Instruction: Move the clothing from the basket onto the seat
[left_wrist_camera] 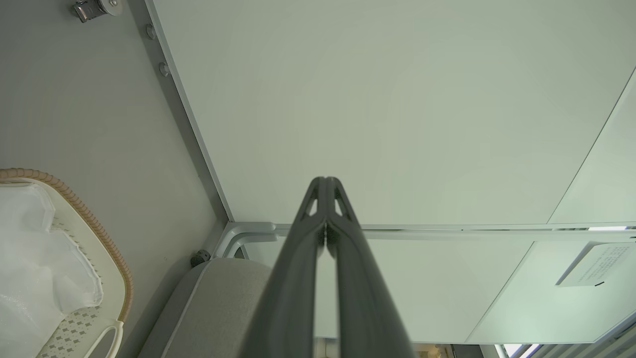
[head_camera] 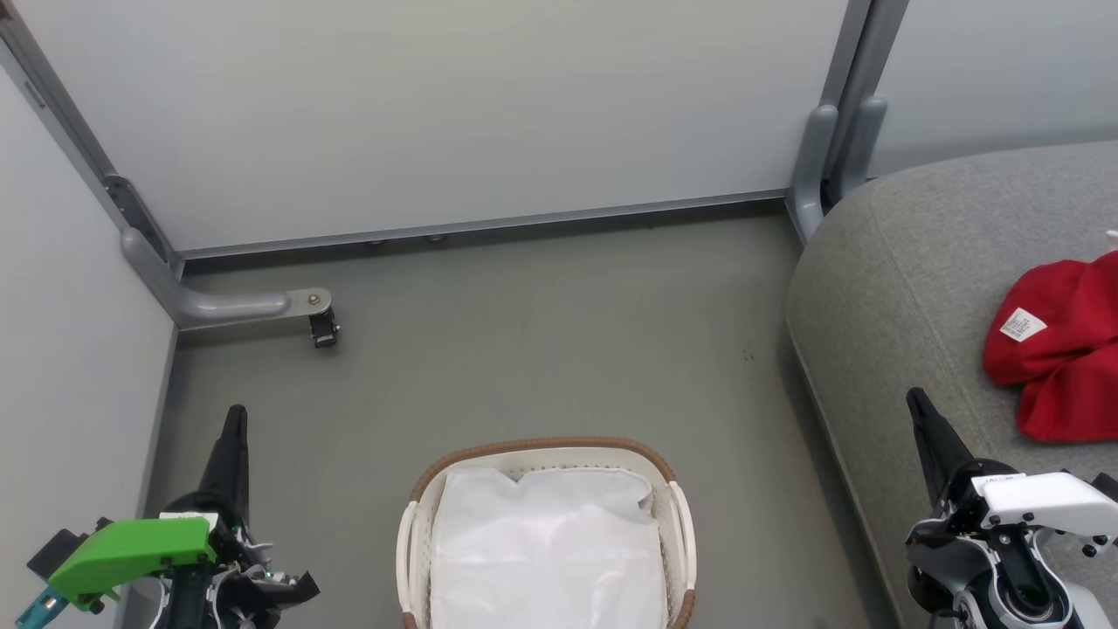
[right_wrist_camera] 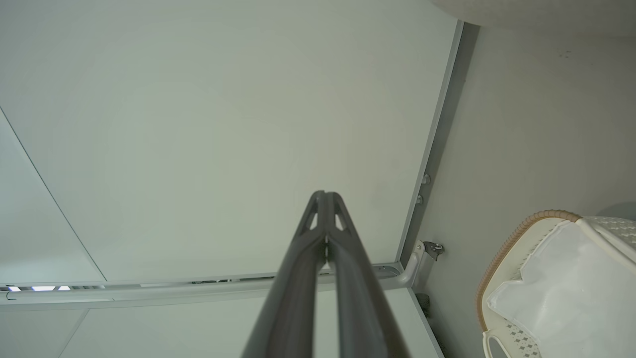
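1 basket (head_camera: 541, 445); 1 white liner (head_camera: 546, 550); 1 heap of red clothing (head_camera: 1061, 358), garment number unclear; 1 white label (head_camera: 1022, 324); 1 grey seat (head_camera: 900, 288); 2 hands: left hand (head_camera: 236, 415), right hand (head_camera: 915, 398).

Bare floor (head_camera: 541, 332) lies between the basket (head_camera: 541, 443) and the wall panels (head_camera: 437, 114), with the seat (head_camera: 908, 288) bounding the right.

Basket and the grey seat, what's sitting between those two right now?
Nothing but bare floor: in the head view, the strip between the basket and the seat holds no objects. The clothing lies on the seat.
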### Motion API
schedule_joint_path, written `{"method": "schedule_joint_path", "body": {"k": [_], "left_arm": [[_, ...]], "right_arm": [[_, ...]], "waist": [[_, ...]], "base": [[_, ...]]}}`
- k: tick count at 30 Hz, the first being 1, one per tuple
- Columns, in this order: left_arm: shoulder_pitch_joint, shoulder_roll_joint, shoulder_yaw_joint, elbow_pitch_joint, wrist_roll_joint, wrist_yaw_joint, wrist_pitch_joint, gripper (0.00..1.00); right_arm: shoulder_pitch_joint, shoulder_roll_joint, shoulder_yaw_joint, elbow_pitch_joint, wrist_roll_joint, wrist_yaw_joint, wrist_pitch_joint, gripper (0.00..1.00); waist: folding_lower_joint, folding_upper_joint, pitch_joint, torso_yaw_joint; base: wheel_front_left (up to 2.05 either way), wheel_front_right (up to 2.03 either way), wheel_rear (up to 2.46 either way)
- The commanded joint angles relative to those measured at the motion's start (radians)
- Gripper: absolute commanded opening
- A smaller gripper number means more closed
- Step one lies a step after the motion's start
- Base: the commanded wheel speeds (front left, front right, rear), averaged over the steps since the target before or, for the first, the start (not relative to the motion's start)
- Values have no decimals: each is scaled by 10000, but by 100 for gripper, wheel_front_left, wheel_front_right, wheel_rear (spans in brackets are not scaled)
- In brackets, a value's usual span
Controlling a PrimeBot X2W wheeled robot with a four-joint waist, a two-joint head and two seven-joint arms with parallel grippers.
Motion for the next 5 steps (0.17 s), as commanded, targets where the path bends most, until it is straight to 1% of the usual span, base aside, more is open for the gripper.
{"method": "schedule_joint_path", "body": {"k": [1, 5], "left_arm": [[-95, 67, 21, -12, -29, -38, 29, 0], [-95, 67, 21, -12, -29, -38, 29, 0]], "right_arm": [[110, -60, -13, -30, 39, -3, 32, 0], [110, -60, -13, -30, 39, -3, 32, 0]], "waist": [[0, 0, 0, 0], [0, 0, 0, 0]], "base": [[0, 0, 0], [0, 0, 0]]}}
